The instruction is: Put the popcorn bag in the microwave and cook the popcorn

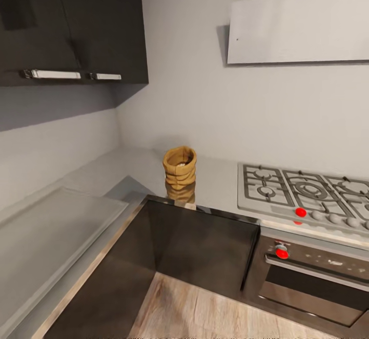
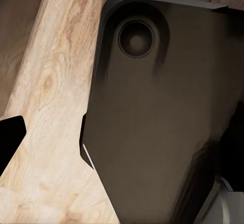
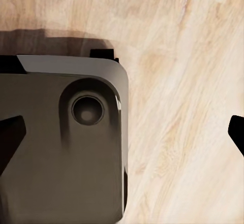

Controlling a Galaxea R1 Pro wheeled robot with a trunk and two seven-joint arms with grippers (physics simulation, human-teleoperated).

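robot base (image 3: 61,148): dark, rounded corner | wood floor (image 3: 178,107): pale planks | fingers (image 3: 237,130): dark tips at edges, apart

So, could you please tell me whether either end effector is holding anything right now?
Nothing is held: the popcorn bag stands alone on the countertop, and both wrist views look down at the wooden floor.

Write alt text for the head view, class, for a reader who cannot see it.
A small mustard-yellow popcorn bag stands upright on the grey countertop in a kitchen corner, near the counter's front edge. To its right sits a steel gas hob with a built-in oven below; dark wall cabinets hang above left.
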